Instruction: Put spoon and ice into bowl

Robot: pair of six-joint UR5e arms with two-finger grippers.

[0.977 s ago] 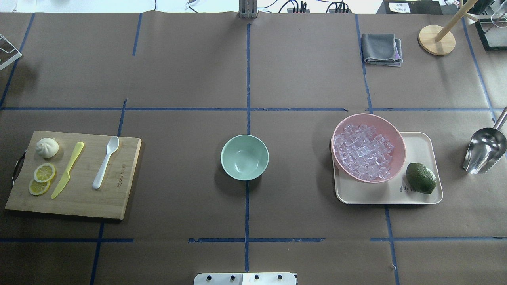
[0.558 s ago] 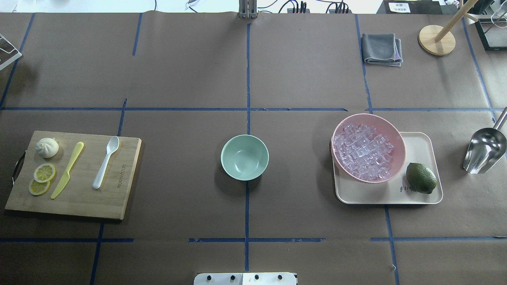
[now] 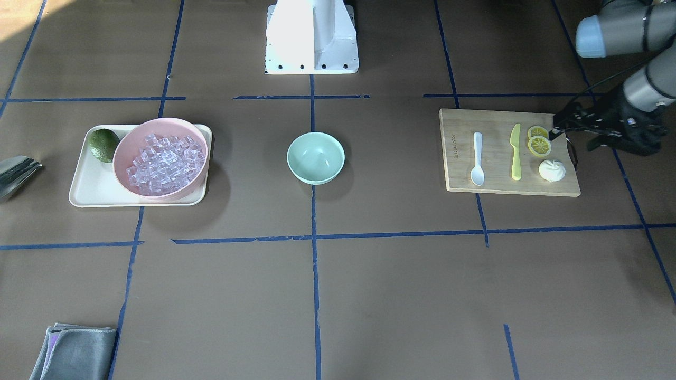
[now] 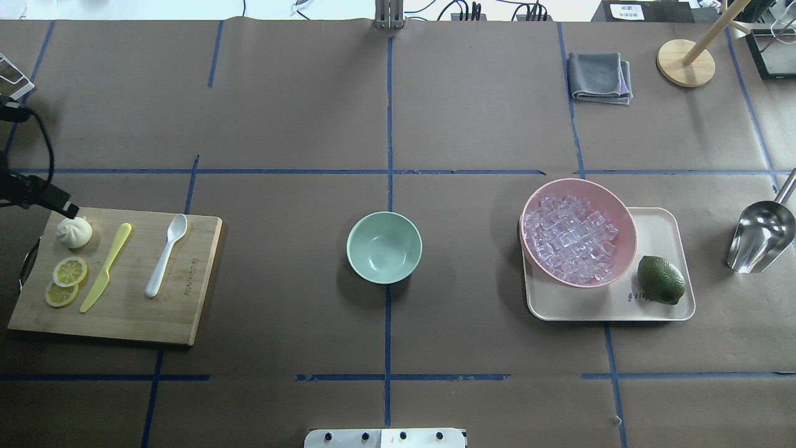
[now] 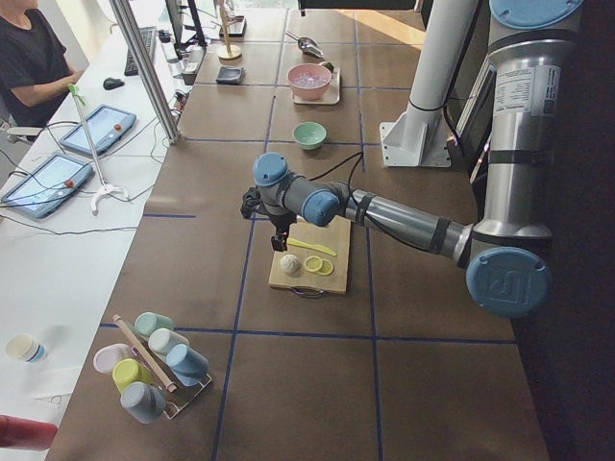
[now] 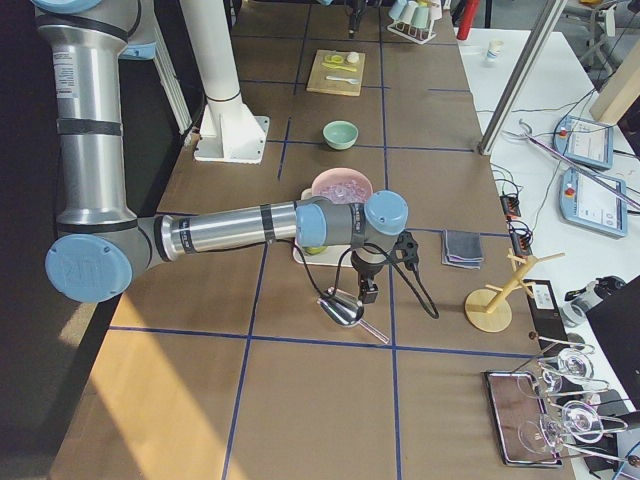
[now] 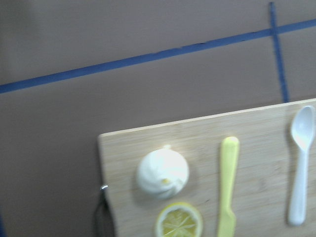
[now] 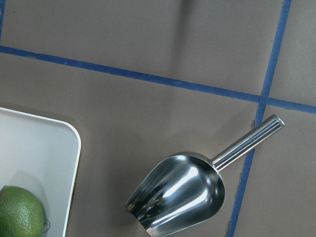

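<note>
The left end effector (image 3: pixel 553 131) hangs above the outer far corner of the cutting board (image 4: pixel 186 311), just over the white bun (image 4: pixel 74 232). It holds nothing, and its fingers stand wide open. On the board, beside the bun, lie two lemon slices (image 4: pixel 69 271), then the yellow-green knife (image 4: pixel 106 267), and then the spoon (image 4: pixel 165 255). The spoon is on the side of the board nearest to the bowl (image 4: pixel 384 247), with its head pointing away from the robot. The knife lies between the end effector and the spoon; nothing covers the spoon itself. The bowl stands alone in the middle of the table (image 4: pixel 280 124), well apart from the board, and nothing is in it. The right end effector (image 6: pixel 368 292) hangs over the metal scoop (image 4: pixel 762 236) at the other end of the table. It shows only in the side view, so I cannot tell if it is open or closed. The scoop lies on its side near the beige tray (image 4: pixel 659 230) but does not touch it. On the tray stands the pink bowl (image 4: pixel 615 200), heaped with the ice (image 4: pixel 569 239), and a lime (image 4: pixel 661 280) lies beside it. At the far edge are a folded grey cloth (image 4: pixel 600 76) and a wooden stand (image 4: pixel 685 62).
</note>
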